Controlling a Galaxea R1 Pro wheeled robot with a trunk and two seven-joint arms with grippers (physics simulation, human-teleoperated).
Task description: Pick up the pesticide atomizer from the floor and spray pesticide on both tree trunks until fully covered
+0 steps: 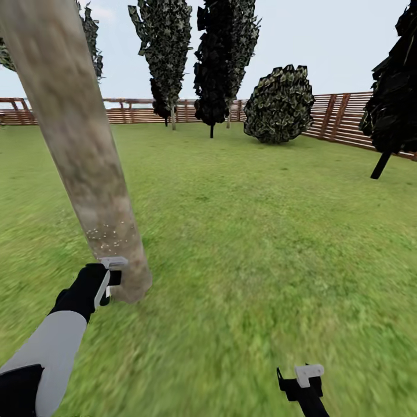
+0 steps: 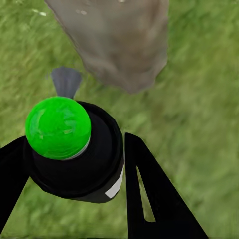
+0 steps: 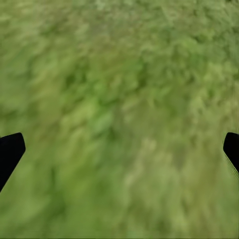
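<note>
- The pesticide atomizer (image 2: 74,149), a black round-bodied bottle with a glossy bright green ball-shaped cap, sits between the black fingers (image 2: 149,194) of the left hand (image 1: 110,278), which is closed around its body.
- In the head view that hand is held low, just beside the base of the near tree trunk (image 1: 81,145), a smooth pale grey-tan column mottled with brown that leans across the upper left of the view.
- A scatter of tiny whitish-yellow pesticide specks (image 1: 110,234) lies on the lower trunk, just above the left hand.
- In the left wrist view the trunk's foot (image 2: 119,45) stands in the grass just beyond the atomizer's green cap.
- The right hand (image 1: 304,382) hangs low over the green grass lawn (image 1: 260,231), well apart from the trunk; in its wrist view the two black fingertips (image 3: 10,154) sit at opposite edges, spread wide with nothing between them.
- Farther off stand narrow dark cone-shaped trees (image 1: 223,58) and a rounded dark bush (image 1: 281,104).
- A reddish-brown horizontal-slat wooden fence (image 1: 341,119) closes the lawn behind them.
</note>
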